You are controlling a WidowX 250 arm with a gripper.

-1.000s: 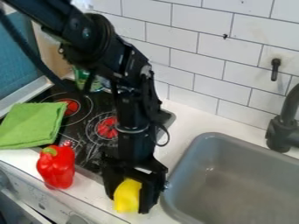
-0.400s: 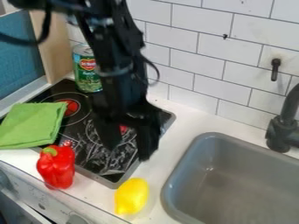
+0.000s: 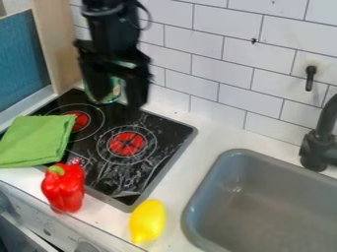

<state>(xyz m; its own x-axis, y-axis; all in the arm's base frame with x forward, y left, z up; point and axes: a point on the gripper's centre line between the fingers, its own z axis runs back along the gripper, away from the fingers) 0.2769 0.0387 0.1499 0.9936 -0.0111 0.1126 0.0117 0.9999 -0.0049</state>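
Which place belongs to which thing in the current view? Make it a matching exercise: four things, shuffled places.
1. Yellow lemon
2. Red pepper
3. Green cloth
4. Gripper

A. Partly over the cooktop
B. In front of the can
C. On the counter, nearest the sink
D. On the counter, next to the cloth

Pairs: 1-C, 2-D, 3-A, 4-B

Hangs down from the view's top edge, left of centre, with black gripper point(image 3: 117, 102) open and fingers point(image 3: 136, 90) apart.
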